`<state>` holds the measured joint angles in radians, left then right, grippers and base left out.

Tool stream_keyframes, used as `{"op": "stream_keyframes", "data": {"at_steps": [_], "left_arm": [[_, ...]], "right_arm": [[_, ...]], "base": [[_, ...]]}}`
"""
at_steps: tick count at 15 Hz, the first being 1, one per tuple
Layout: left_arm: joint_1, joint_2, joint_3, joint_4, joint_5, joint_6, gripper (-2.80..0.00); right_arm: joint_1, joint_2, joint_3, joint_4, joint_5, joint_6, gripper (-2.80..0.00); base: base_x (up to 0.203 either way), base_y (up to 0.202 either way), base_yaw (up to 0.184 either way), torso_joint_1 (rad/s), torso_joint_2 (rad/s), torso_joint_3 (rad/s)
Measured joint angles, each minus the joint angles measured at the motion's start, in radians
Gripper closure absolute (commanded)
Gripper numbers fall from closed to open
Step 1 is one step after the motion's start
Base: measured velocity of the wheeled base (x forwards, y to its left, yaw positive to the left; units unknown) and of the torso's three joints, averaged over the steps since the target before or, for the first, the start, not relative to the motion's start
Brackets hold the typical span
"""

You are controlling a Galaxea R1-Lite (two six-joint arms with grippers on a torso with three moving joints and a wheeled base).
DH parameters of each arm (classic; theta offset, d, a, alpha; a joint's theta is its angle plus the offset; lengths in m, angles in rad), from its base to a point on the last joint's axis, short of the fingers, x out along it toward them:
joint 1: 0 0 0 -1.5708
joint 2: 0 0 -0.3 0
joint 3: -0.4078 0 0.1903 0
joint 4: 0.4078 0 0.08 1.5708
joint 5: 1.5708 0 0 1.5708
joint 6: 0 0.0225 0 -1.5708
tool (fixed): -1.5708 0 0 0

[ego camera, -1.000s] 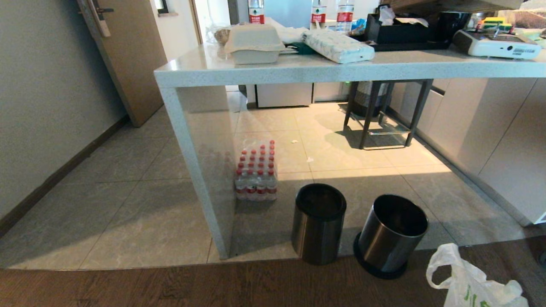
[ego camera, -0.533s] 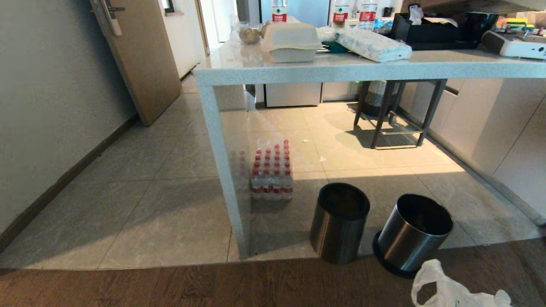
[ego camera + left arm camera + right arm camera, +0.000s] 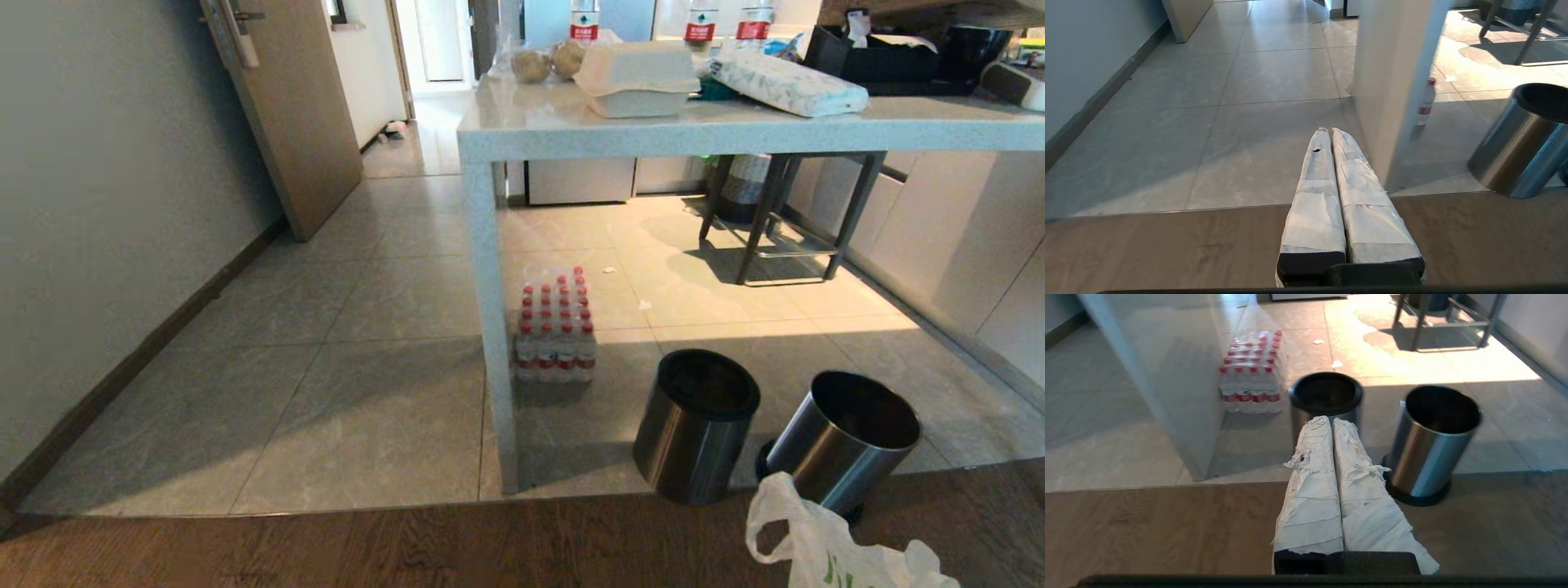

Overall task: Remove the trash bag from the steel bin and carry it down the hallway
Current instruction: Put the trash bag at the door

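1. Fingers of both my grippers, left gripper (image 3: pixel 1331 132) and right gripper (image 3: pixel 1331 420), are pressed together and hold nothing.
2. My view has swung; trash bag (image 3: pixel 833 547) hangs at five o'clock, outside steel bin (image 3: pixel 841 441), hallway (image 3: pixel 424 147) opening at eleven.

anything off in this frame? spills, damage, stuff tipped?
The steel bin stands upright beside the straight second bin. The trash bag hangs close to me, and small white scraps litter the tiles.
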<state>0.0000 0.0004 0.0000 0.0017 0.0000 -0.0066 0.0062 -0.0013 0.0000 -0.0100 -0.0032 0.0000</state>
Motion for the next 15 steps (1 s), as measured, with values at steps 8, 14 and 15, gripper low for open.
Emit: {"op": "stream_keyframes", "data": {"at_steps": [8,14,15], "left_arm": [[0.0,0.0,0.0,0.0,0.0,0.0,0.0],[0.0,0.0,0.0,0.0,0.0,0.001,0.0],[0.0,0.0,0.0,-0.002,0.0,0.0,0.0]], "right_arm": [[-0.001,0.0,0.0,0.0,0.0,0.001,0.0],[-0.001,0.0,0.0,0.0,0.0,0.0,0.0],[0.0,0.0,0.0,0.0,0.0,0.001,0.0]], "base": [[0.0,0.19,0.002,0.002,0.0,0.004],[0.0,0.193,0.0,0.002,0.0,0.0],[0.0,0.192,0.0,0.002,0.0,-0.002]]}}
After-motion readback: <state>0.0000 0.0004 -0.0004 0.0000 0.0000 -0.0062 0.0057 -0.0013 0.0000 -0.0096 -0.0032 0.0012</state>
